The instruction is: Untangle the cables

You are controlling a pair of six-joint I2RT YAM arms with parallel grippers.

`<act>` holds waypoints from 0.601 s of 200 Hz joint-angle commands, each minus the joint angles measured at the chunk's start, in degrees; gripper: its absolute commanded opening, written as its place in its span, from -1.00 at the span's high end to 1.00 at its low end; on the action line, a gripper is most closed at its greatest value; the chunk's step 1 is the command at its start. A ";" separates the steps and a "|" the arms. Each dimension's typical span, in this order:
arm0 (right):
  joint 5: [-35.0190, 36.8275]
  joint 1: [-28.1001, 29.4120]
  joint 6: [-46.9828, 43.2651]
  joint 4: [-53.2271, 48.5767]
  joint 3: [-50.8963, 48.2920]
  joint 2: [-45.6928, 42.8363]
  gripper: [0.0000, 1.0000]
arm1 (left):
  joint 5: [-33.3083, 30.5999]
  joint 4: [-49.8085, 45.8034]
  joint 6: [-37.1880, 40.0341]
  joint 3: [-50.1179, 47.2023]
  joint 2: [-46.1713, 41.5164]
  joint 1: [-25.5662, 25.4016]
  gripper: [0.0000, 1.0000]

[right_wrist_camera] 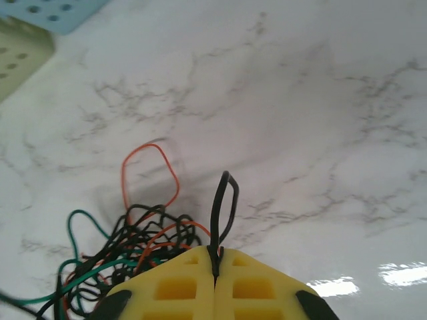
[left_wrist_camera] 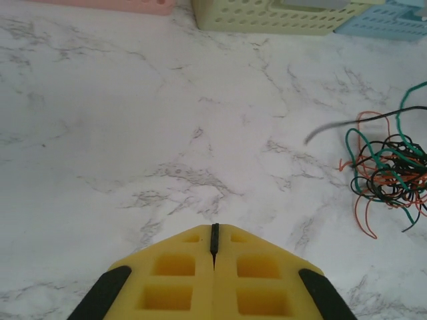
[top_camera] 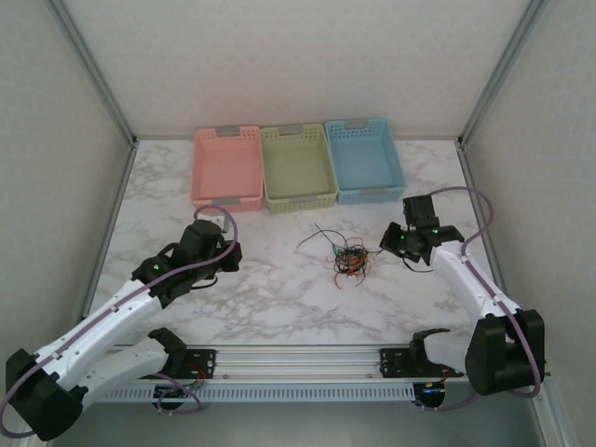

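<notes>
1. The tabletop [top_camera: 279,307] carries all items. A row of three baskets stands beyond both tools: pink basket [top_camera: 227,168], green basket [top_camera: 298,166], blue basket [top_camera: 365,158].

2. The left tool [left_wrist_camera: 214,232] is clenched, pads meeting, with nothing between them. It hangs over bare tabletop.

3. The right tool [right_wrist_camera: 215,259] is clenched and grasping one strand (see item 5).

4. The cables [top_camera: 346,261] form one knotted bundle of black, green and orange-red wire. The bundle lies ahead and to the right of the left tool, well apart from it. It sits at the tips of the right tool, spreading to that tool's left.

5. The black wire [right_wrist_camera: 223,207] is pinched at the seam of the right tool. It rises ahead of the tips as a narrow loop.

Step in hand, as judged: first extraction. One strand is gripped, and the bundle is not yet separated.

Next move, as judged:
- Draw the right tool away from the bundle slowly, along the free run of the strand.
- Bring the left tool across to pin the remaining mass.
- Without that pin, the whole knot is likely to drag along the tabletop.
</notes>
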 commanded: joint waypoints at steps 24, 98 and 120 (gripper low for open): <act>-10.52 -1.10 -1.12 7.51 -3.57 -2.71 1.00 | 3.42 0.61 0.27 -0.37 -0.34 0.61 1.00; -19.19 -0.79 -2.22 8.28 -2.74 -3.57 1.00 | 11.84 10.46 3.78 7.89 13.57 -10.23 -0.28; -19.17 -0.56 -2.05 8.10 -2.46 -3.49 1.00 | 13.03 15.32 0.33 11.60 22.04 -13.03 -0.39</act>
